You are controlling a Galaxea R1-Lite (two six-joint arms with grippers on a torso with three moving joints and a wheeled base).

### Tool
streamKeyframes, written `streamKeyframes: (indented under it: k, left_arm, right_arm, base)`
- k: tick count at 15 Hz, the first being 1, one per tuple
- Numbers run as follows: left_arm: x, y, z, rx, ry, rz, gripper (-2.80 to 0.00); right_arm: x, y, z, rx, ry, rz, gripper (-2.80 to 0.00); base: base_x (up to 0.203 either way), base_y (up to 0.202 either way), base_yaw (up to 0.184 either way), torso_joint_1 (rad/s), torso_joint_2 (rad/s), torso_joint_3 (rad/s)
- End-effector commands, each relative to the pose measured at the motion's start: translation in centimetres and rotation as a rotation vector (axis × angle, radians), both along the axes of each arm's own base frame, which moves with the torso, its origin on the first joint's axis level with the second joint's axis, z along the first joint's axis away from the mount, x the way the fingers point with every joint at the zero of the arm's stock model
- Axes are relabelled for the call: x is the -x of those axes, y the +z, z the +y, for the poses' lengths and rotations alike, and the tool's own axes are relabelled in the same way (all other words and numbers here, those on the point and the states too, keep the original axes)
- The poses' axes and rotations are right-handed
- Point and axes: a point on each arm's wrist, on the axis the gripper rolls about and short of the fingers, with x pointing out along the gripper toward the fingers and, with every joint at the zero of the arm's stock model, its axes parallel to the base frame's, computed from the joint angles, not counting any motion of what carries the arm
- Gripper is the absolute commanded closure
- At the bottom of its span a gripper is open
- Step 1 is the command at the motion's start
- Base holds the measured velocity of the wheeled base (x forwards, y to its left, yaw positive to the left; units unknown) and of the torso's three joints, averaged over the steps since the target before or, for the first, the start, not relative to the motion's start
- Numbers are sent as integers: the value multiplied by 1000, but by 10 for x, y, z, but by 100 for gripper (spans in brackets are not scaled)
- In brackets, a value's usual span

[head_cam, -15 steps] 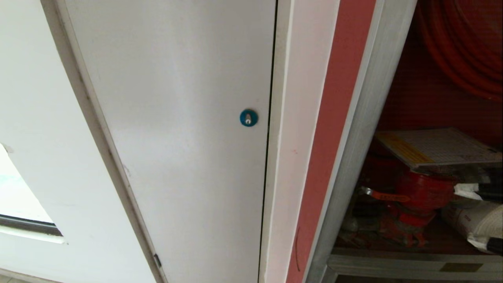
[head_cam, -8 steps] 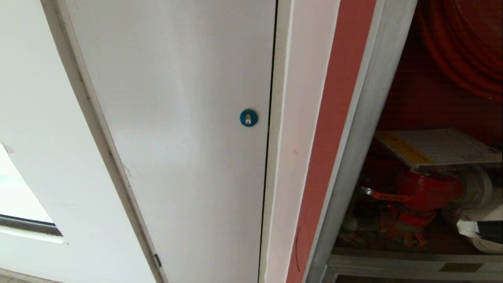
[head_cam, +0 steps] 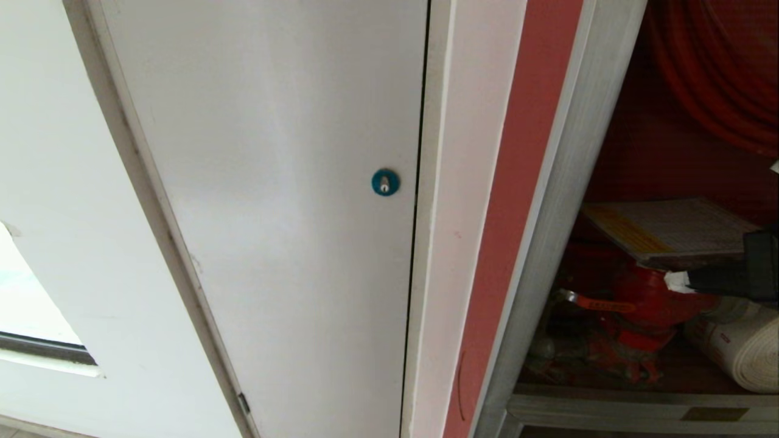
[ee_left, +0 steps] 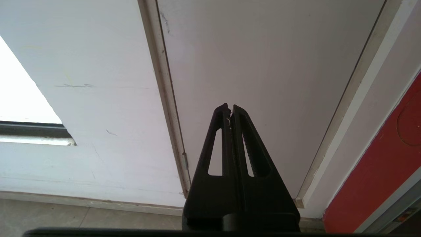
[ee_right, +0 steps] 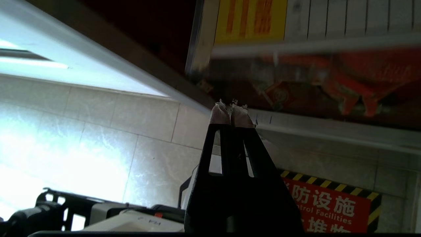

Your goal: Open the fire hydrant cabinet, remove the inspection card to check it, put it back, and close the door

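The right end effector, fingers pressed together and empty, sits just under the inspection card edge inside the fire hydrant cabinet.

Building corridor: fire hydrant cabinet, tiled floor

The right end effector changes place inside the open fire hydrant cabinet. A second ago its white-tipped fingers show low at the right edge of the head view, beside the red valve and just above the white rolled hose. Half a second ago it sits lower, in front of that hose. Now it is higher and further left, its tips pressed together with nothing between them, just under the near edge of the inspection card and in front of the valve's top. The hose, partly covered before, now shows unobstructed. The card looks dimmer than earlier.
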Motion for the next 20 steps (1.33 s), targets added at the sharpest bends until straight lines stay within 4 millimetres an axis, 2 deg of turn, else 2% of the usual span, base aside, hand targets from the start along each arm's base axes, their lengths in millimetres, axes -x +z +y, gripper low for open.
streamKeyframes:
  k: [1,8,13,17,20]
  left_arm:
    - [0,0,0,0,0,1,0]
    - [0,0,0,0,0,1,0]
    - [0,0,0,0,0,1,0]
    - [0,0,0,0,0,0,0]
    - [0,0,0,0,0,1,0]
  right_arm:
    - [-14,-2,1,0,0,29,0]
    - [-36,1,2,10,-12,32,0]
    - [-35,2,2,14,-17,29,0]
    - [-17,6,1,10,-14,1,0]
    - [11,10,-1,6,-14,-47,0]
  base:
    - [0,0,0,0,0,0]
    - [0,0,0,0,0,0]
    - [0,0,0,0,0,0]
    - [0,0,0,0,0,0]
    - [0,0,0,0,0,0]
